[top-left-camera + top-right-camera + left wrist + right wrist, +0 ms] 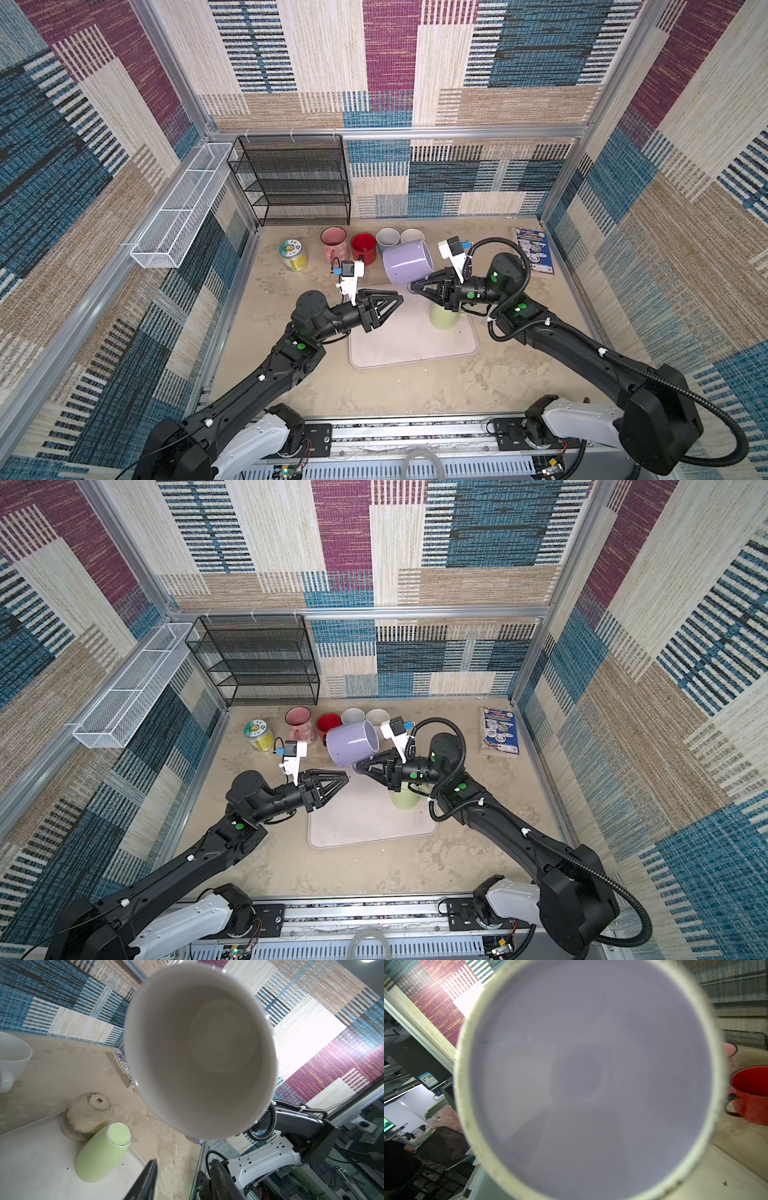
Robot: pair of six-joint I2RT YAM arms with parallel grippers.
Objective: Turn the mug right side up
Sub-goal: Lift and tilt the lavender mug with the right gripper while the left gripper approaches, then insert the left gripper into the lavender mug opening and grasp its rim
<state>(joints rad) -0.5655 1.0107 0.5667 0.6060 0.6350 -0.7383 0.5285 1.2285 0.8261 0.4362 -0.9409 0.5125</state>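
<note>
The right gripper is clenching the lavender ceramic mug from below, aloft on its side over the far edge of the pale flat tray, mouth pointing left toward the empty, part-open left gripper.

My beige tabletop carries a pale tray at centre frame. Above it a row stands on the bare top: tin, pink mug, red mug, grey mug, white mug. A black mesh rack stands further up to the left, and a printed packet lies to the right.
</note>
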